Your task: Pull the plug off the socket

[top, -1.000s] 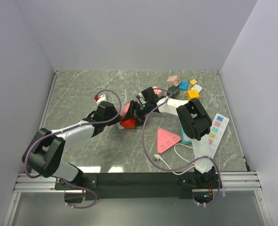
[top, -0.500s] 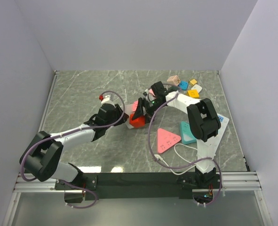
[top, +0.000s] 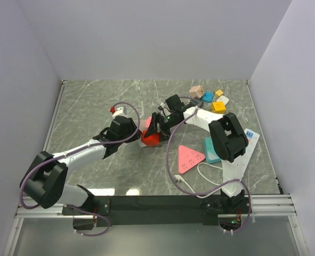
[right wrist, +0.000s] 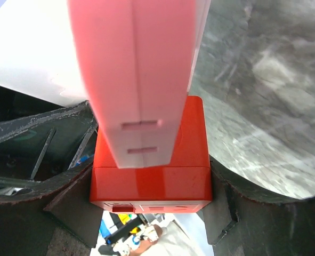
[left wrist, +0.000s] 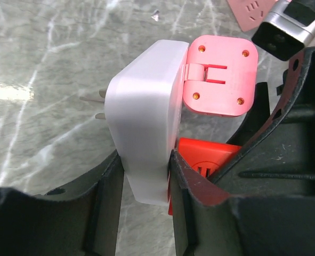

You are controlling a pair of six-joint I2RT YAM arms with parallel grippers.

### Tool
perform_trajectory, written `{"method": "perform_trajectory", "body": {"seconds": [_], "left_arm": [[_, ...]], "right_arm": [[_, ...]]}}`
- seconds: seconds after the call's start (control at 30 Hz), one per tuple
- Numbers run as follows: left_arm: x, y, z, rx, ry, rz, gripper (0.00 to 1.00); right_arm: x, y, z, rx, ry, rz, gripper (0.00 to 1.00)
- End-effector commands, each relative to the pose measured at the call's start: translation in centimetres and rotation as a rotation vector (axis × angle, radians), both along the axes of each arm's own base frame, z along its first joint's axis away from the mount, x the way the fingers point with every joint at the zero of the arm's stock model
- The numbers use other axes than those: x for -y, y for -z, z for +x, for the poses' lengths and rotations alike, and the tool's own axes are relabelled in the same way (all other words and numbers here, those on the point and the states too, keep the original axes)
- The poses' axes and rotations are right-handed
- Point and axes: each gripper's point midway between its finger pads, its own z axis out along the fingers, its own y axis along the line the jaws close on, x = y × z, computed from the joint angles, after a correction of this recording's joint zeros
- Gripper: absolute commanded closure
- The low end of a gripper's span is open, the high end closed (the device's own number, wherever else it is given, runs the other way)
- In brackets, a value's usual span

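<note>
My left gripper [left wrist: 144, 181] is shut on a white plug [left wrist: 144, 122] with a pink hinged face [left wrist: 218, 74]. Its two metal prongs [left wrist: 91, 98] stick out bare to the left, above the table. The red socket cube [left wrist: 202, 160] sits just to the right of the plug, against my right finger. My right gripper [right wrist: 149, 192] is shut on that red cube [right wrist: 152, 160], with the pink and white plug [right wrist: 141, 80] lying over its top. In the top view both grippers meet at mid-table, left [top: 137, 133] and right [top: 154, 128], around the red cube [top: 149, 140].
A pink triangular socket block [top: 189, 158], a teal block [top: 211, 151] and a white power strip [top: 249, 140] lie at the right. Several coloured socket cubes [top: 208, 97] sit at the back right. A white cable [top: 200, 175] loops near the front.
Both grippers with the red cube and plug moved right and away from the near edge, then slid back a little to the left. The right arm's elbow swung outward.
</note>
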Motion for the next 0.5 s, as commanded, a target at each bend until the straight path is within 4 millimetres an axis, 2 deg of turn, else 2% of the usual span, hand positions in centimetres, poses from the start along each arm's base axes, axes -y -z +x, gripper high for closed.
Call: {"method": "perform_trajectory", "body": {"seconds": [0.0, 0.07, 0.1, 0.23, 0.33, 0.37, 0.47], "left_arm": [[-3.2, -0.3, 2.1, 0.028, -0.112, 0.150, 1.00], [-3.6, 0.1, 2.4, 0.027, -0.125, 0.181, 1.00], [-4.3, 1.2, 1.8, -0.012, -0.131, 0.222, 1.00], [-6.2, 3.5, 0.5, -0.051, -0.149, 0.310, 1.00], [-7.7, 4.3, -0.5, -0.058, -0.171, 0.345, 1.00], [-8.1, 4.4, -0.8, -0.060, -0.178, 0.351, 1.00], [-8.8, 4.7, -1.4, -0.063, -0.187, 0.350, 1.00]], "right_arm": [[-2.8, -7.0, -3.2, 0.006, -0.141, 0.207, 1.00], [-2.5, -7.4, -3.1, 0.033, -0.159, 0.208, 1.00], [-2.0, -7.4, -3.5, 0.007, -0.164, 0.187, 1.00], [-0.4, -8.6, -2.8, 0.042, -0.160, 0.171, 1.00], [1.7, -9.4, -1.9, 0.061, -0.114, 0.161, 1.00], [2.8, -9.8, -0.9, 0.074, -0.079, 0.164, 1.00], [5.0, -10.9, 0.4, 0.108, -0.025, 0.170, 1.00]]}}
